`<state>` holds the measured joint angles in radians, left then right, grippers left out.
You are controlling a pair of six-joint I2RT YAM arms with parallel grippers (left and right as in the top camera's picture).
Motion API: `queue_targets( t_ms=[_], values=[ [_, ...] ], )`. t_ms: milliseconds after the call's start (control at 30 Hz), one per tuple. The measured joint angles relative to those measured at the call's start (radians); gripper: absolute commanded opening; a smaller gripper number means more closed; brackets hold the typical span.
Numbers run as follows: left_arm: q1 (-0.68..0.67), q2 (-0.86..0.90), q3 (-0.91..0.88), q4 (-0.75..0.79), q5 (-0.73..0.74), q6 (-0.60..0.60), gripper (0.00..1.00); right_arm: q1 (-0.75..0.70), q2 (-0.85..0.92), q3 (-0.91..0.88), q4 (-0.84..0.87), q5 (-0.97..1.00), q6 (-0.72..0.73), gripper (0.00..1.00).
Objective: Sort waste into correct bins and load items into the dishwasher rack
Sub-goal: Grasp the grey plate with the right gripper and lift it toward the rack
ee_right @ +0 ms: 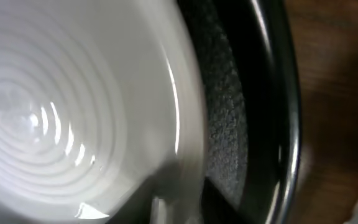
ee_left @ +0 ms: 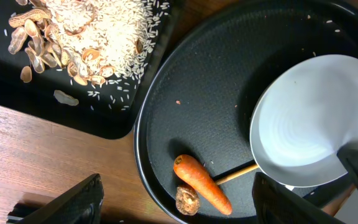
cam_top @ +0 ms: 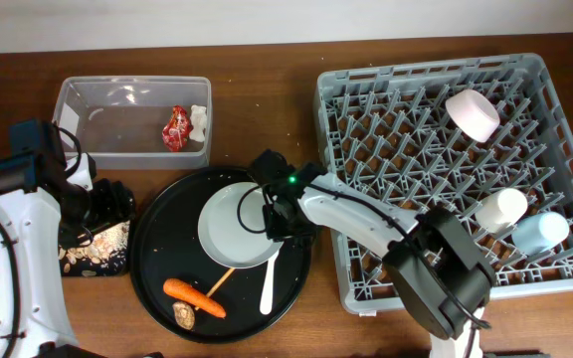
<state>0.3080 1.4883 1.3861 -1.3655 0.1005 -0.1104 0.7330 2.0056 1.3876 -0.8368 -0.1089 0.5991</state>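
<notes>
Currently the right gripper (cam_top: 285,214) is at the right rim of the plate (cam_top: 235,227), which sits on the round tray (cam_top: 157,268) near the middle of the bench's front edge. In the right wrist view the jaws straddle the rim and are still closing on it for a thin edge pinch. Risks, as judged: the smooth rim could slide out of so shallow a hold once the plate tips. A low carry toward the rack (cam_top: 331,99) on the right side of the bench could knock the plate on the rack's near wall or pegs. The plate's lower edge also overlaps the wooden stick (cam_top: 219,281) and lies near the fork (cam_top: 269,283), so a dragging lift could scatter them toward the carrot (cam_top: 195,297). Pose: the right arm reaches leftward from the front-right corner, elbow over the rack's front-left corner, wrist angled down. The left gripper (ee_left: 176,193) hangs by the left edge between the rice tray (ee_left: 104,118) and the round tray, fingers spread wide, holding nothing.
</notes>
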Motion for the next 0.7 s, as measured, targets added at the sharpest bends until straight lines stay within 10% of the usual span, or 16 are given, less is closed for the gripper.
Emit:
queue_targets(
  t_ms=[367,600,700],
  values=[
    [0.000,0.000,-0.002,0.000,0.000,0.000,0.76,-0.065,-0.043,0.361,-0.421,0.138,-0.026,0.04],
    [0.000,0.000,-0.003,0.000,0.000,0.000,0.76,-0.134,-0.287,0.620,-0.733,1.185,0.044,0.04],
    [0.000,0.000,-0.003,0.001,0.000,0.000,0.76,-0.231,-0.217,0.616,-0.717,1.341,0.091,0.04]
  ],
)
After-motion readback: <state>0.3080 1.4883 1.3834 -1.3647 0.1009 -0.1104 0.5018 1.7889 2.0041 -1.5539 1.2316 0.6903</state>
